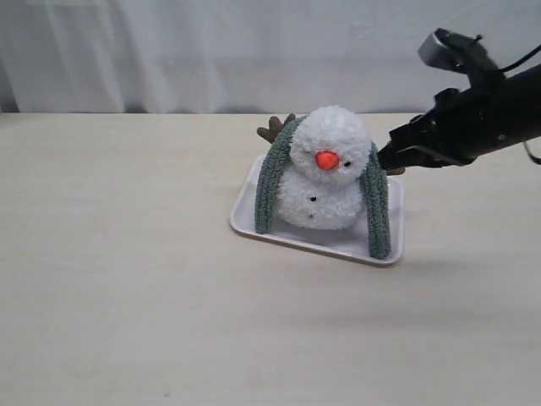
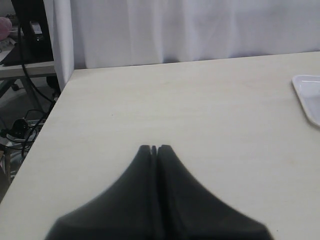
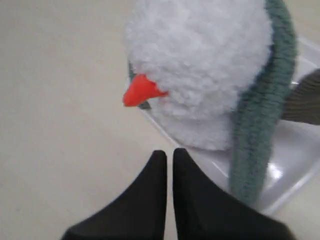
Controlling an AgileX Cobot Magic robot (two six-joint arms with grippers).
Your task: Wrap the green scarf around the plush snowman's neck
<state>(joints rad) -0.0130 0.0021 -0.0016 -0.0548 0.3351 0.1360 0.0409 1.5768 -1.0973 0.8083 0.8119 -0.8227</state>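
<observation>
Both ends of the green scarf hang uncrossed at 9 and 3 o'clock of the plush snowman on the tray, and the right claw, pressed together and apparently empty at 3 o'clock, may topple the toy if it tugs sideways.

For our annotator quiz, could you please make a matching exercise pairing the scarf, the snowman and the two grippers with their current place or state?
1 green scarf
2 plush snowman
3 left gripper
4 right gripper

A shut, over bare table
B sits in the white tray
C shut, close beside the snowman
D draped behind the snowman's head, an end hanging down each side

Pairs: 1-D, 2-B, 3-A, 4-C
</observation>
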